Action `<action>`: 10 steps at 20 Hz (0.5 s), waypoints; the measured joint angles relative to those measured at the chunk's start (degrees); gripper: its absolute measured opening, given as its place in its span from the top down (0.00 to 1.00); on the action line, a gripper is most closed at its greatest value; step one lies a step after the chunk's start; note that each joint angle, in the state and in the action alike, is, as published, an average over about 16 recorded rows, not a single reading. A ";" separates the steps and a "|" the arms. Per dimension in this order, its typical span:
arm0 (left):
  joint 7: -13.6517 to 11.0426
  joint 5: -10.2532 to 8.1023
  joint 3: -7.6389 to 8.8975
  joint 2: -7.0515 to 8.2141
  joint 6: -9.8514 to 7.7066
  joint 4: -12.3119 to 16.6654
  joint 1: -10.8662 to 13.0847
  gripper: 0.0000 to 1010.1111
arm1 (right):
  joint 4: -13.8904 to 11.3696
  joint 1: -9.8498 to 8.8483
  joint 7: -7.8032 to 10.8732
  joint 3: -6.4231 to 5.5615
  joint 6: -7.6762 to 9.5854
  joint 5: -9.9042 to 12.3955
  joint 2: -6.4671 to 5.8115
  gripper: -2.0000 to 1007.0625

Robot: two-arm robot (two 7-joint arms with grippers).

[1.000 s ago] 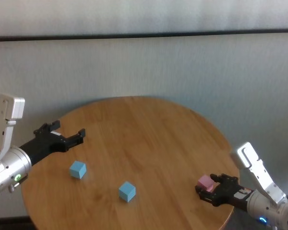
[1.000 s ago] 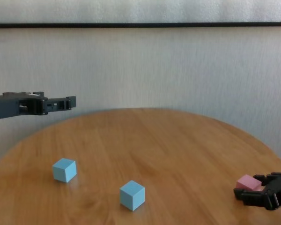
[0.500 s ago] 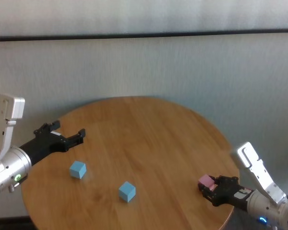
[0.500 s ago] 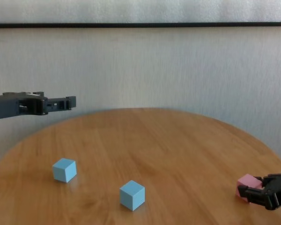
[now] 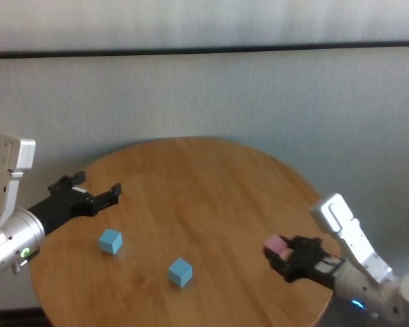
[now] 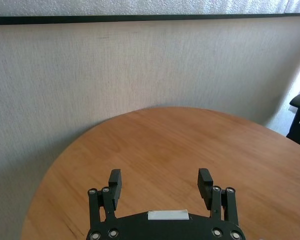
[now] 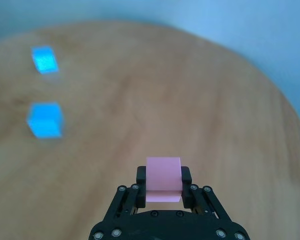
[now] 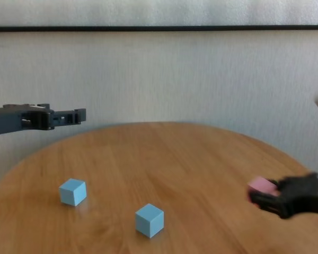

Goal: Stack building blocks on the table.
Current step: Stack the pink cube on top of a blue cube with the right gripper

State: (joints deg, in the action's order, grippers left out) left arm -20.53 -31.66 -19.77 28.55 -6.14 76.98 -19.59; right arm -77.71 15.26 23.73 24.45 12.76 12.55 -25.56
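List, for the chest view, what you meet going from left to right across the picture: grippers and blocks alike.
left gripper held open above the table's far left → light blue block on the left → light blue block nearer the middle → pink block → right gripper, shut on the pink block.

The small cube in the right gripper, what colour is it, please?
Pink; the small matte cube shows best in the right wrist view.

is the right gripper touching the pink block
Touching. In the right wrist view the right gripper has its fingers pressed against both sides of the pink block.
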 joint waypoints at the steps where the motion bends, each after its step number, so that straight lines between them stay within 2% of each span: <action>1: 0.00 0.00 0.00 0.00 0.00 0.00 0.00 0.01 | -0.37 0.16 0.09 0.24 -0.02 -0.31 0.30 0.63; 6: 0.00 0.00 0.00 0.00 0.00 0.00 0.00 0.01 | -2.08 1.30 0.96 1.92 0.44 -1.71 2.18 0.63; 10: 0.00 0.00 0.00 0.00 0.00 0.00 0.00 0.01 | -2.94 2.41 1.95 3.69 1.50 -2.43 3.88 0.63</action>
State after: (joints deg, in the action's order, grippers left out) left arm -20.53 -31.66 -19.77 28.56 -6.14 76.98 -19.59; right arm -80.65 17.67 25.67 28.13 14.26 10.12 -21.69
